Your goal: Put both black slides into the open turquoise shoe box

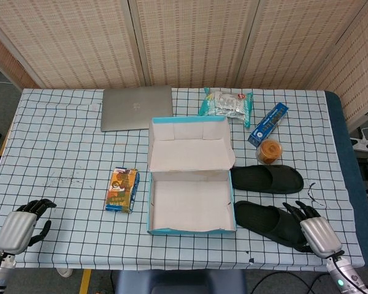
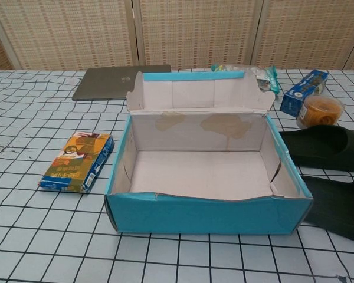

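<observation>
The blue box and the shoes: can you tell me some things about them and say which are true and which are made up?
1. The blue box has nothing inside it. True.
2. Both black shoes lie on the table to the right of the box. True: the far shoe and the near shoe are both there.
3. The right hand is lifting a shoe in the air. False: the near shoe lies flat on the table, with the hand at its end.
4. The laptop is open. False: it is closed flat.
5. The left hand is holding the snack packet. False: the hand is far from it, at the table's near left corner.
</observation>
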